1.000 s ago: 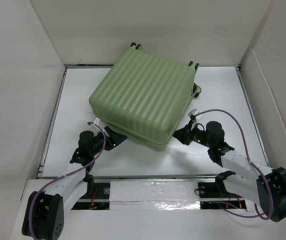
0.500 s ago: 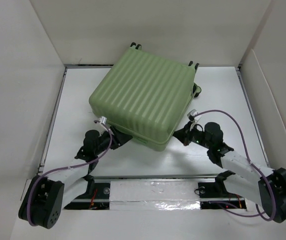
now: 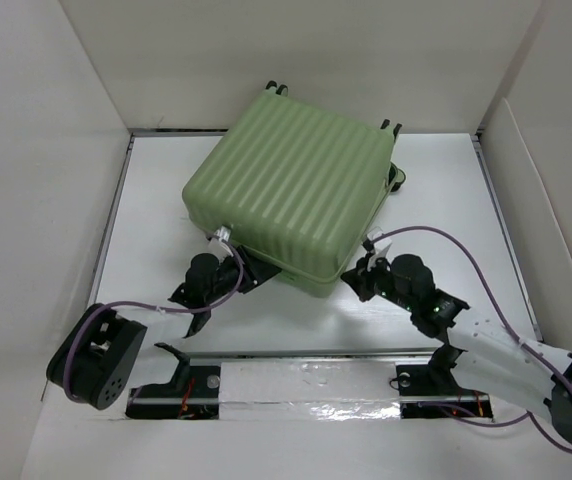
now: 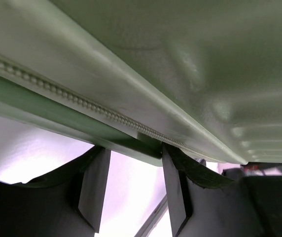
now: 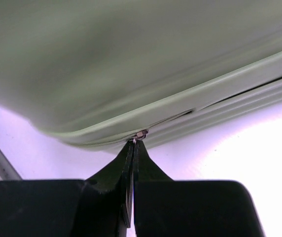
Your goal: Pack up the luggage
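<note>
The light green ribbed luggage (image 3: pixel 291 190) lies flat on the white table with its lid down. My left gripper (image 3: pixel 256 274) is open, with its fingertips against the luggage's near edge just under the zipper track (image 4: pixel 57 91); the open jaws (image 4: pixel 133 160) hold nothing. My right gripper (image 3: pixel 353 277) sits at the luggage's near right corner. It is shut (image 5: pixel 133 144) on the small metal zipper pull (image 5: pixel 141 133) at the seam between the two shells (image 5: pixel 131 64). The lining is hidden.
A black wheel (image 3: pixel 397 181) sticks out at the luggage's right side. White walls (image 3: pixel 26 200) enclose the table on the left, back and right. A taped rail (image 3: pixel 306 385) runs along the near edge between the arm bases.
My left gripper has moved right along the luggage's near edge, closer to the front corner. My right gripper has shifted slightly left toward that corner, still pinched at the seam. The luggage has nudged slightly.
</note>
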Robot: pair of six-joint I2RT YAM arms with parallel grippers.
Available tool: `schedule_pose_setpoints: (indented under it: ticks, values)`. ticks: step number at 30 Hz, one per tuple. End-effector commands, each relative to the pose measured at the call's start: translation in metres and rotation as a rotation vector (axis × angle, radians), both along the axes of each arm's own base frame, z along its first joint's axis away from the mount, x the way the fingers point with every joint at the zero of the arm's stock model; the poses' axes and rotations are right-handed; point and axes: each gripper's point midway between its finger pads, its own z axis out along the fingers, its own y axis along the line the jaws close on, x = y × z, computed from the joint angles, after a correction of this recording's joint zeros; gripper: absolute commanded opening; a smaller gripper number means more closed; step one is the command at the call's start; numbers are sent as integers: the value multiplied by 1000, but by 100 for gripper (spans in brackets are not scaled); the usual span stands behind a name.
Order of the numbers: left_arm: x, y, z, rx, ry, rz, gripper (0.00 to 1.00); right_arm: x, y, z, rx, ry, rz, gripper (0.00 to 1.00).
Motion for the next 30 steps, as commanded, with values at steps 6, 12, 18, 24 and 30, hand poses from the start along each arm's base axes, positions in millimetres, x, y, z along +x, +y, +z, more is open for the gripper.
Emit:
schedule_pose_setpoints:
  ticks: [6,12,18,24,30]
  values:
    - [54,-20,62,-86,-204,100,39,-84,41,-15,-50,208,243,0]
    - [52,-37,63,-86,-201,80,38,-113,77,7,-33,205,347,0]
    - [57,-41,62,-79,-202,124,38,-140,105,10,-80,237,391,0]
    - [57,-44,53,-65,-194,107,47,-118,76,2,-121,184,252,0]
    - [66,-40,53,-31,-210,144,44,-46,12,5,-84,113,34,0]
